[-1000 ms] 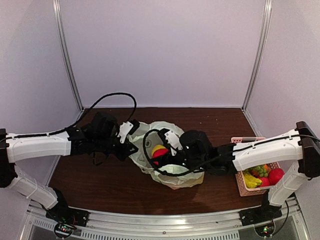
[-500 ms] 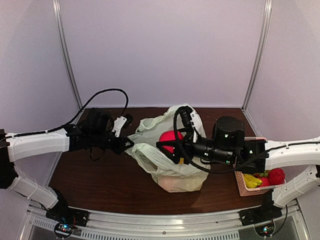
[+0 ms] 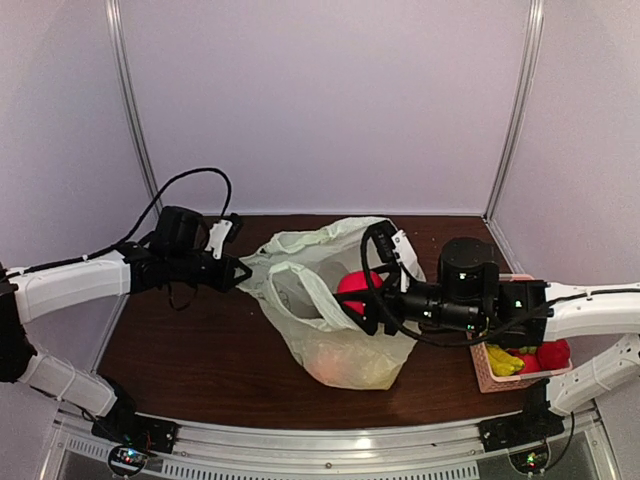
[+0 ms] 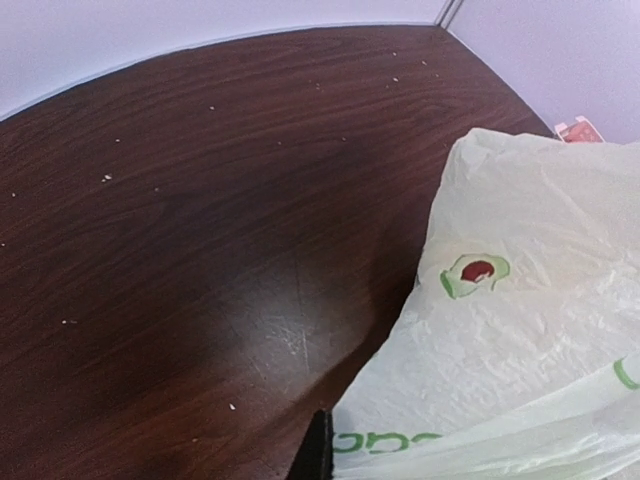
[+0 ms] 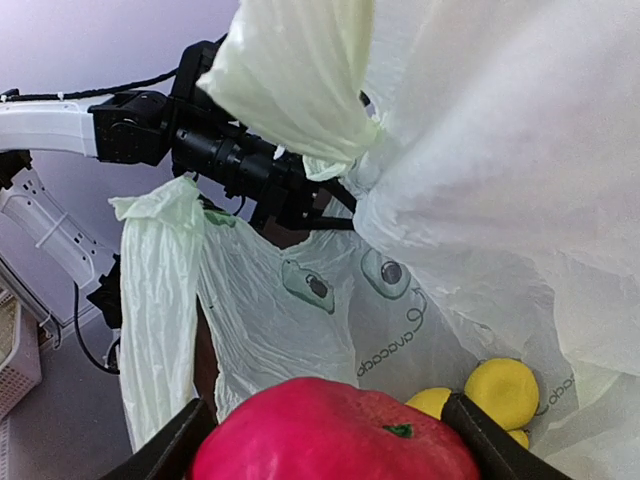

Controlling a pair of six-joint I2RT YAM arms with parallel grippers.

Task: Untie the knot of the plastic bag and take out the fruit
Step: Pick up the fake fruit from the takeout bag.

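Since 1 second back, the right gripper [image 3: 352, 300] came up out of the plastic bag [image 3: 340, 355], bringing the red round fruit [image 3: 350, 284] with it, and the right arm drew back toward its own side. Over the same time the left gripper [image 3: 238, 270] moved back and outward to the left. That pulled the bag taller and wider at the mouth.

Left jaws were fully together, pinching the film at the bag's left edge. In the left wrist view, pale green film with printed lettering lay right against the dark fingertip [image 4: 318, 455].

Right jaws stood wide apart but were clamped on the red round fruit, with 1 finger [image 5: 165, 450] on each side of it in the right wrist view. The red fruit was held up at the level of the bag's open mouth, clear of the table [image 3: 190, 350], with bag film rising behind it.

The bag sat upright mid-table between the 2 arms, its bottom on the wood and its mouth open. Yellow fruit [image 5: 500, 392] lay inside at the bottom, with at least 2 pieces visible past the red one in the right wrist view. In the top view it was only a yellowish blur through the film.

A pink basket [image 3: 480, 368] sat at the right side of the table, partly behind the right arm. It held more toy fruit [image 3: 552, 353], red and yellow, apart from the bag.
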